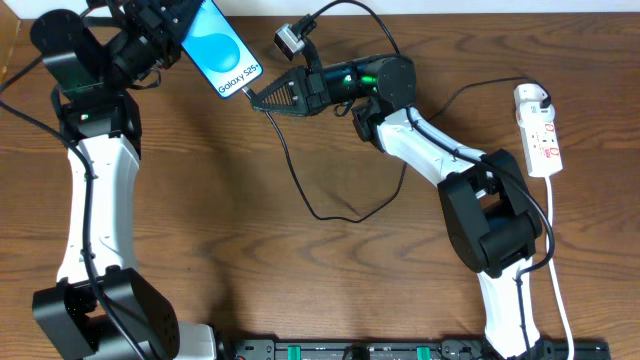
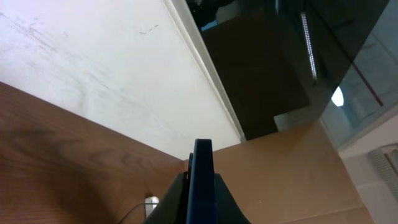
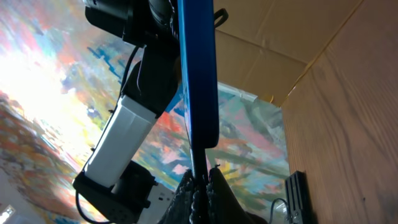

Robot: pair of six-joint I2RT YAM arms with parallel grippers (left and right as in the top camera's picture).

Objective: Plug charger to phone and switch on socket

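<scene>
At the far left, the left claw (image 2: 200, 186) is clamped on the phone (image 1: 222, 52), one finger on each face. In the left wrist view the phone shows only as a thin dark edge rising between those fingers. From overhead the phone is held off the table (image 1: 250, 270) near its back left corner, with the lit blue screen facing up and the lower end slanting down to the right.

Just beside that lower end is the right claw (image 1: 258, 98). It is pinched narrow on the plug tip of the charger (image 1: 318, 214). In the right wrist view the thin black tip stands between the closed fingers (image 3: 219, 190) and meets the bottom edge of the phone directly above them. Whether the tip is seated in the port cannot be told.

From the claw the black cable drops toward the middle of the table, loops, and passes under the right arm.

At the far right the socket (image 1: 541, 135) lies flat near the table edge, well apart from both claws. A white adapter head (image 1: 530, 97) sits at its far end. The position of its switches is too small to read.
</scene>
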